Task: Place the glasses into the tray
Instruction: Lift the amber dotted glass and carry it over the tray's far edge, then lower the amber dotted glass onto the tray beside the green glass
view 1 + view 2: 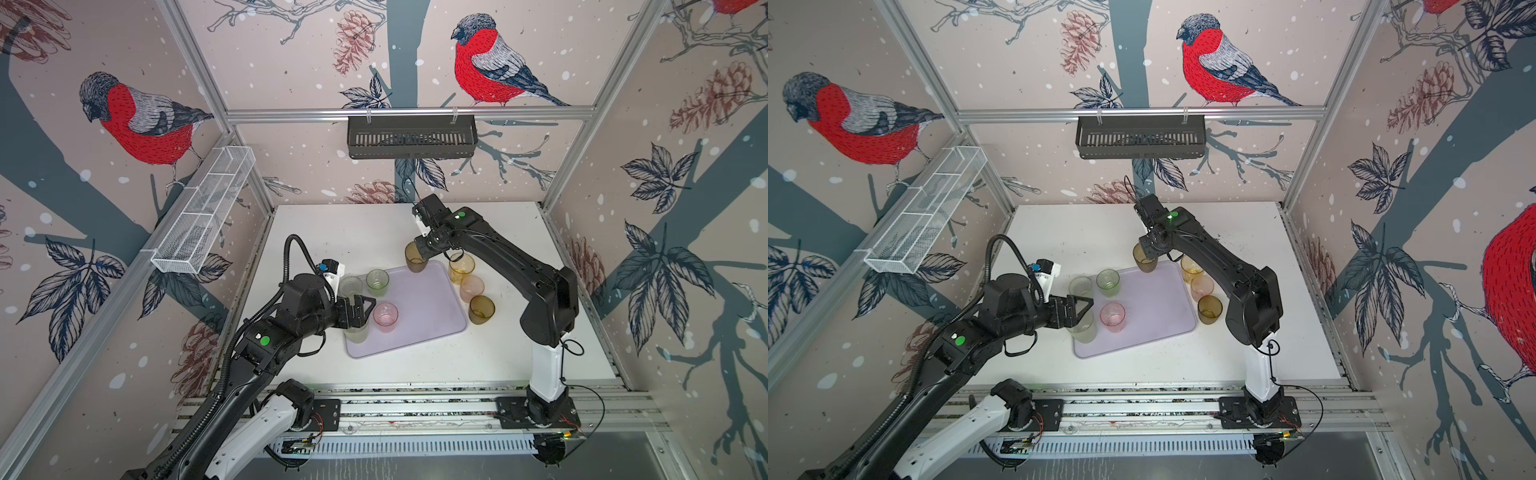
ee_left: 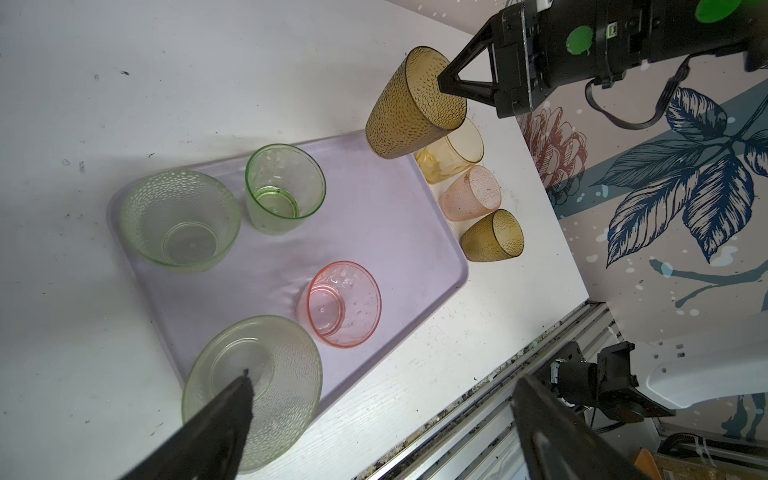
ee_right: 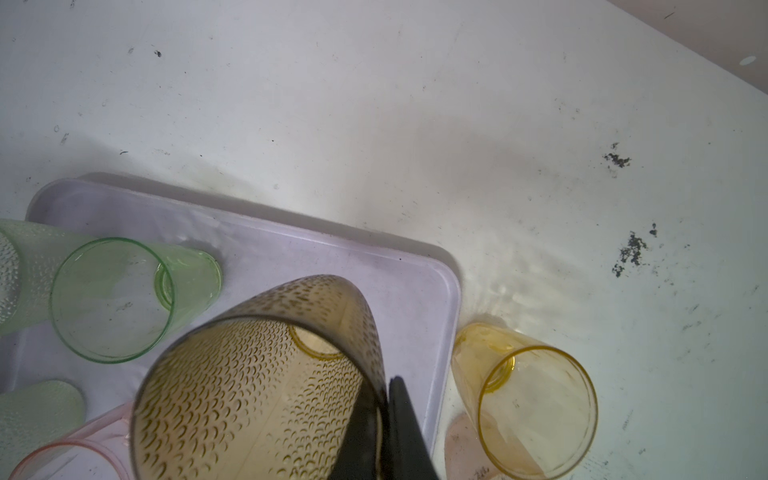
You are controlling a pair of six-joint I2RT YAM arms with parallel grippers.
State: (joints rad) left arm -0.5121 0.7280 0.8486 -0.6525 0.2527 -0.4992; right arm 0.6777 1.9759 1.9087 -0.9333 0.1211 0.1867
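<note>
The right claw (image 2: 444, 87) is clamped on the rim of a dark brown dimpled translucent tumbler (image 2: 399, 120), which hangs tilted below it over a corner of the flat pale lavender plastic tray (image 2: 386, 216). This looks like the carrying step; next it should level the tumbler, lower it and release. The left claw (image 1: 360, 316) stands apart, empty, above a pale green tumbler (image 2: 266, 395) on the tray.

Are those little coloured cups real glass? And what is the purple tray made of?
The brown cup and the green cup look like tinted see-through plastic, though glass cannot be ruled out: thin walls, moulded dimples on the brown one. The tray looks like matte lavender plastic: rounded corners, low moulded rim, dull sheen.
</note>
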